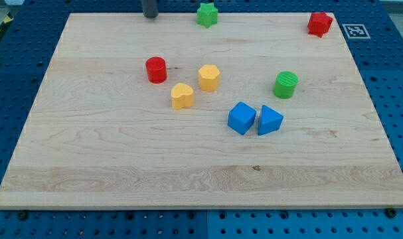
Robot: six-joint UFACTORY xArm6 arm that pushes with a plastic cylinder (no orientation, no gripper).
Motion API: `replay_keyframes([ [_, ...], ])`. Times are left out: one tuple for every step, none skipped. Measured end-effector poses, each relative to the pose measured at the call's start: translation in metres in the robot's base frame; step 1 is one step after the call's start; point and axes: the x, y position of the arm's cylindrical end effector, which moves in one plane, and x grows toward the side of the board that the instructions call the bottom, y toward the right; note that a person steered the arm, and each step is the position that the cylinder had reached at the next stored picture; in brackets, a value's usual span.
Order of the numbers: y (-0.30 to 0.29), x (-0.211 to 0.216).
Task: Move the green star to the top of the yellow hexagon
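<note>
The green star [206,14] sits at the far edge, well beyond the yellow hexagon [209,77]. My tip [150,16], a bare rod without fingers, seemingly touches down left of it. Circle behind and nudge it nearer gently.

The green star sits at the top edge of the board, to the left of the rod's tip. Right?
Not quite. In the camera view the green star is at the top edge, but to the right of my tip, not the left.
</note>
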Motion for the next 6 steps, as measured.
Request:
replay_keyframes([
  [0.069,0.001],
  [0.117,0.001],
  [0.126,0.001],
  [0.157,0.0],
  [0.194,0.002],
  [0.195,0.022],
])
